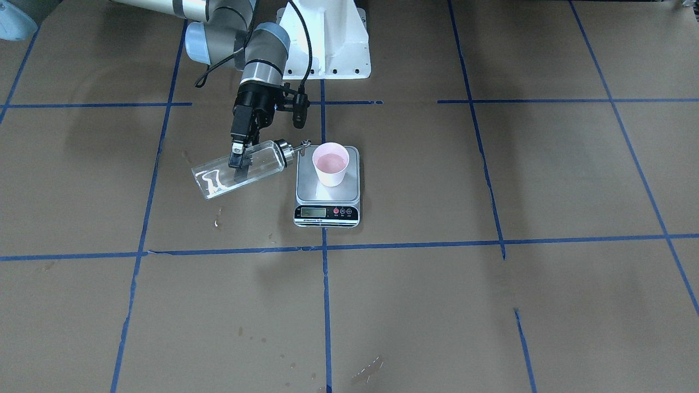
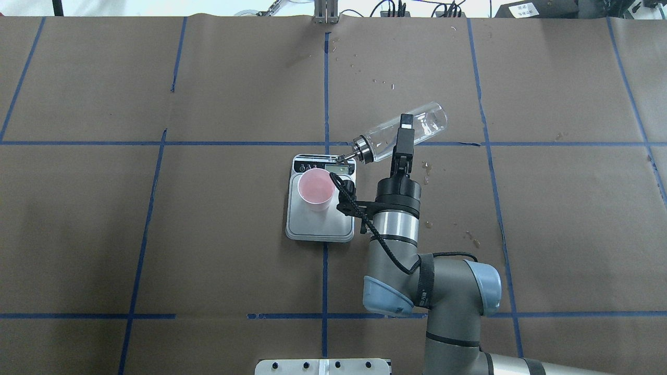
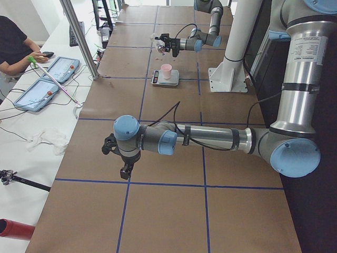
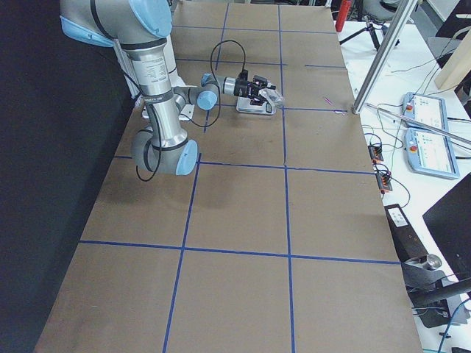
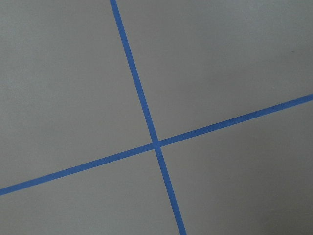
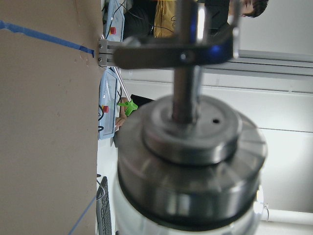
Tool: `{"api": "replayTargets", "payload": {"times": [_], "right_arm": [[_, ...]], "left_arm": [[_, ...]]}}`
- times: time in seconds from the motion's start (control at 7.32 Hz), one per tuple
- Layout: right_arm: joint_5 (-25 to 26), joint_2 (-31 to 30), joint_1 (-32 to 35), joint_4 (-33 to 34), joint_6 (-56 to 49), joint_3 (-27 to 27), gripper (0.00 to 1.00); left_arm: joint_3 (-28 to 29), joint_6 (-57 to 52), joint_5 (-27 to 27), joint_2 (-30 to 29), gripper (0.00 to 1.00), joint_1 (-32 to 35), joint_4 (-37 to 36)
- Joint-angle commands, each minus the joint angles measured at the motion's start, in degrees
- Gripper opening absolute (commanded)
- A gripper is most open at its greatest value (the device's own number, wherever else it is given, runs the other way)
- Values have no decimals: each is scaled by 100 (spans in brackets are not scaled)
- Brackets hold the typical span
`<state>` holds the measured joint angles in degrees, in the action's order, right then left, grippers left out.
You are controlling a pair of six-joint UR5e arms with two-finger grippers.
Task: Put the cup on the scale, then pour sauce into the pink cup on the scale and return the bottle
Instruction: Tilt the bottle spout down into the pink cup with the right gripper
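Note:
The pale pink cup (image 1: 330, 164) stands upright on the scale's silver platform (image 1: 311, 188); cup (image 2: 315, 188) and scale (image 2: 323, 226) also show in the overhead view. My right gripper (image 1: 238, 161) is shut on the clear glass bottle (image 1: 262, 158), held above the table and tilted almost flat. Its silver collar and spout (image 1: 297, 148) point at the cup, with the tip over the scale's corner beside the cup's rim. The right wrist view shows the collar (image 6: 190, 161) close up. My left gripper (image 3: 125, 169) hangs over bare table far from the scale; I cannot tell whether it is open.
Brown paper with blue tape lines (image 2: 325, 94) covers the table. Small wet spots (image 2: 471, 239) lie right of the scale. The white robot base (image 1: 327, 38) stands behind the scale. Operator tablets (image 3: 47, 84) lie on a side desk.

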<state>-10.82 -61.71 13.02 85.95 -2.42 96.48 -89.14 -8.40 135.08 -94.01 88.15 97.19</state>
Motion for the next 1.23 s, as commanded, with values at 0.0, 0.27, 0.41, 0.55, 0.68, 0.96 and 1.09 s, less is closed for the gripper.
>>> {"api": "replayTargets", "payload": {"times": [0.0,0.27,0.41,0.55,0.68,0.96,1.09], "right_arm": [[201,54,-2,1,-538,-50,0],[369,124,-2,1,-1039,-50,0],[466,125,-2,1,-1207,-50,0],[528,133,-2,1,-1417,-50,0],[685,133,-2,1,-1811,-50,0],[809,142,-2,-8,-2157,-50,0],[879,151,-2,1,-2471,-50,0]], "left_arm": [[46,-4,0,-4,100,1,10],[351,-4,0,-47,100,1,377],[414,5,0,-48,100,1,492],[415,5,0,-56,100,1,493],[415,5,0,-56,100,-8,493],[484,14,0,-126,100,1,493],[494,14,0,-135,100,-8,493]]}}
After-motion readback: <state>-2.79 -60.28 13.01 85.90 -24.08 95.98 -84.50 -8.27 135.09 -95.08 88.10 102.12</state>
